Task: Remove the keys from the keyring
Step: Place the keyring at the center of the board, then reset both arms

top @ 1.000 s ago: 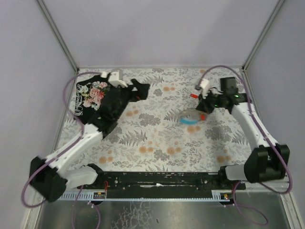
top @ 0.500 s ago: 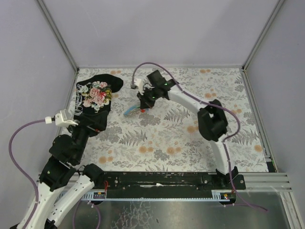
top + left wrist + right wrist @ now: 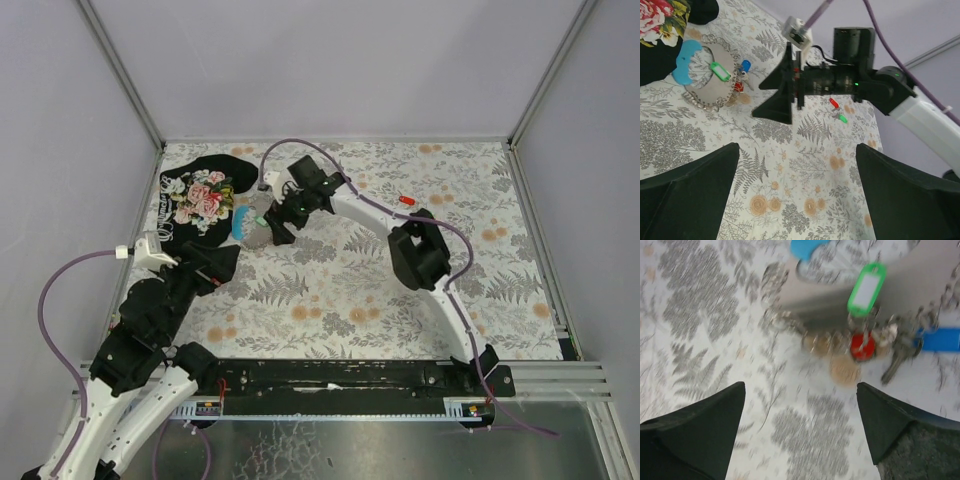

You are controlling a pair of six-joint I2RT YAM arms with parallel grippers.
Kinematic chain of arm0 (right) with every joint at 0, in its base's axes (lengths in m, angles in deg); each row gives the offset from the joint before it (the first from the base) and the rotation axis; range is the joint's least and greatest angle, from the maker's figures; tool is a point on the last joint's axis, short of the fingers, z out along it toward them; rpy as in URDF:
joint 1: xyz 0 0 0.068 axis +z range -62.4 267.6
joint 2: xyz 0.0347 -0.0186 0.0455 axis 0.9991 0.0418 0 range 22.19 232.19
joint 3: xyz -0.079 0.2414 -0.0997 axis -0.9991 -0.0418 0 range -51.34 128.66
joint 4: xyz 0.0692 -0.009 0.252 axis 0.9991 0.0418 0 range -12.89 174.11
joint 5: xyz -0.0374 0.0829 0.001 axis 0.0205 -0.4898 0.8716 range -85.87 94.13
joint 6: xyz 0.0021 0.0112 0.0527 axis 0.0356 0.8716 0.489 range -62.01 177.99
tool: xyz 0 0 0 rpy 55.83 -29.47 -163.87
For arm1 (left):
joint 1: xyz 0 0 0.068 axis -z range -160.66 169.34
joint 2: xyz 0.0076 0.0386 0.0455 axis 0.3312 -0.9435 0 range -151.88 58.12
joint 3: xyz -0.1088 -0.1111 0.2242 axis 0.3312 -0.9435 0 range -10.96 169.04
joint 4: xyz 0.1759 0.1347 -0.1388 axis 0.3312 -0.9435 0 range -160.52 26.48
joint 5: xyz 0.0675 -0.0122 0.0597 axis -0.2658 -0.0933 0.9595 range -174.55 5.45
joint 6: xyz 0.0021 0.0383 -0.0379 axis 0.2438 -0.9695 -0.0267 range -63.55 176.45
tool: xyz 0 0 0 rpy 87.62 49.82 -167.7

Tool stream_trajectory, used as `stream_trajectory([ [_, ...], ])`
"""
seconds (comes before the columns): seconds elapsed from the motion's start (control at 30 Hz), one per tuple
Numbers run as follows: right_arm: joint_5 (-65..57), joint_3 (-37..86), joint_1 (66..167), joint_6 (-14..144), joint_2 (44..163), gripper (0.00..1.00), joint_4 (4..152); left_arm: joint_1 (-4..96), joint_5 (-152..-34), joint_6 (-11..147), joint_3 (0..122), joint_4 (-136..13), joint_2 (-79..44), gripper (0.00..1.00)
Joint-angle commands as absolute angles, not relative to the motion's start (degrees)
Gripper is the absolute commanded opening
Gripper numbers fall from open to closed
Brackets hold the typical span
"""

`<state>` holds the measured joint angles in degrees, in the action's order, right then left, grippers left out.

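Keyring [image 3: 705,82] flat on table [image 3: 500,260], just beside black cloth [image 3: 205,165], keys [image 3: 861,346] attached. R gripper [image 3: 800,390] above it, jaws wide, empty. L gripper [image 3: 797,150] likewise spread, empty.

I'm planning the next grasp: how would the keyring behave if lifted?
Probably stiff: the keyring is a broad, flat ring with small metal loops around its rim, so it should keep its shape. The keys cluster on it and would likely swing. Lying flat, it seems unlikely to roll.
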<state>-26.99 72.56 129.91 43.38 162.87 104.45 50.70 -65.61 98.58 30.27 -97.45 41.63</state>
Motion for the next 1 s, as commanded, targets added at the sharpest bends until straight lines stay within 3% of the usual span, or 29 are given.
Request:
stream_trajectory([
  [0.0, -30.07, 63.86, 127.17, 41.64, 143.59, 0.99, 103.34, 50.5, -67.59, 99.63, 29.29, -91.21, 41.59, 1.0],
  [0.17, -26.68, 48.13, 120.06, 44.7, 125.31, 0.99, 97.81, 50.54, -70.89, 95.61, 29.44, -80.17, 39.6, 1.0],
  [0.37, -21.34, 33.17, 115.06, 46.81, 103.53, 0.99, 94.88, 50.52, -75.72, 91.26, 39.05, -76.69, 29.98, 1.0],
  [0.67, -10.1, 35.72, 115.03, 64.52, 89.18, 0.99, 101.25, 50.55, -83.37, 90.25, 46.5, -79.55, 26.09, 1.0],
  [0.97, -10.05, 35.28, 114.27, 65.25, 83.57, 0.99, 102.29, 50.55, -82.65, 90.91, 46.65, -81.18, 29.12, 1.0],
])
